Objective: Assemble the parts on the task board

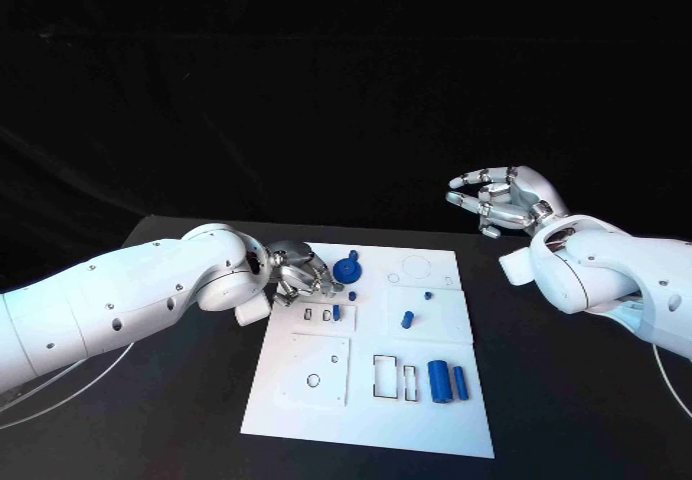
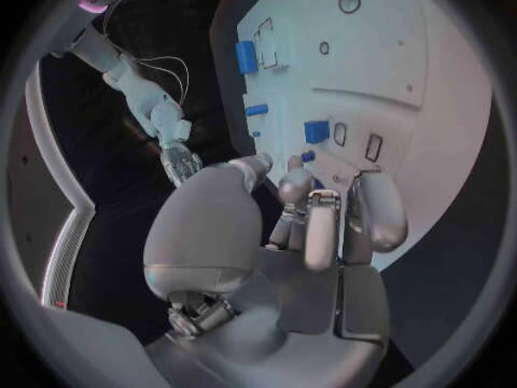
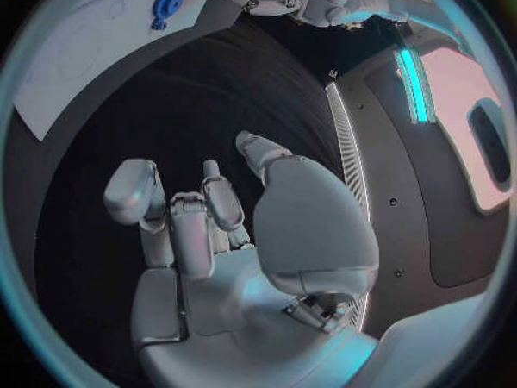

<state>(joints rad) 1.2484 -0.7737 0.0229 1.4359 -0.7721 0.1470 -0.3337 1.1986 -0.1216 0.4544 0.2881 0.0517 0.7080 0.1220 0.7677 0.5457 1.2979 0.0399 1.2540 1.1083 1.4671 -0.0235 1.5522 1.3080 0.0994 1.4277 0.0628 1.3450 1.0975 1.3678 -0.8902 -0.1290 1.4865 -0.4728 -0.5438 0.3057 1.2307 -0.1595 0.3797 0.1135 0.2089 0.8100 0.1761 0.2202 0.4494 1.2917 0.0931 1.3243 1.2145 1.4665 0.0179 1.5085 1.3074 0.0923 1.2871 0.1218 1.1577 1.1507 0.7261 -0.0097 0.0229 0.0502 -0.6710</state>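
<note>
**Left hand low on the board, right hand raised beside it**

The left hand [image 1: 299, 272] is low over the far left part of the board [image 1: 433, 420], with its fingers bent down toward the white surface. In the left wrist view, the fingertips [image 2: 293, 165] come close together just beside a small blue part [image 2: 308, 156] — they do not pinch it. So this hand holds nothing.

The right hand [image 1: 502, 200] is up in the air beyond the far right corner of the board, well apart from it. Its fingers are loosely curled and spread, and nothing is between them. The right wrist view shows the same: palm [image 3: 313, 233] bare, fingers apart over the black table [image 1: 577, 400].

The board lies in the middle of the table. On it, a blue gear [image 1: 348, 270] sits near the far edge, just beside the left hand. A small blue peg [image 1: 430, 296] and a short blue piece [image 1: 407, 320] lie more to the centre right. Two blue cylinders [image 1: 449, 382] lie side by side near the front right part, next to a rectangular slot [image 1: 387, 378]. Another small blue part [image 1: 339, 313] stands just right of the two slots near the left hand.
</note>
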